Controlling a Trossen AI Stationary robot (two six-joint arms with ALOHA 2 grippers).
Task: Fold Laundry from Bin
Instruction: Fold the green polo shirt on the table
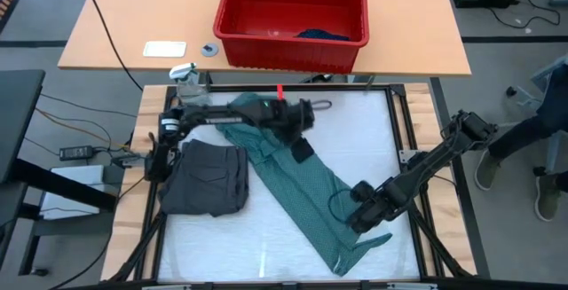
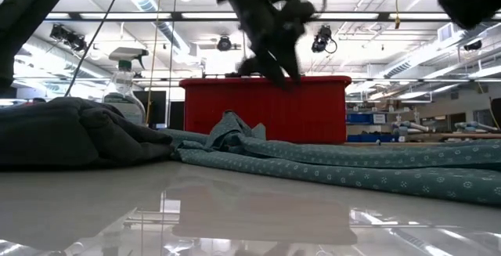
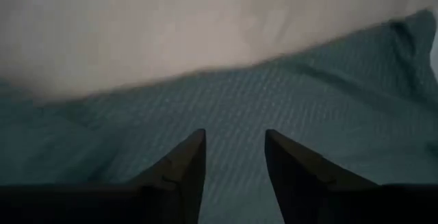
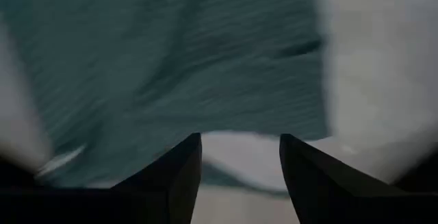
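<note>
Teal dotted T-shirt [image 1: 306, 197] spread on table, no legible writing, left end effector [image 3: 235, 176] and right end effector [image 4: 239, 176] parted, empty.

Left hand [image 1: 306, 118] and right hand [image 1: 359, 208] both open, empty
</note>
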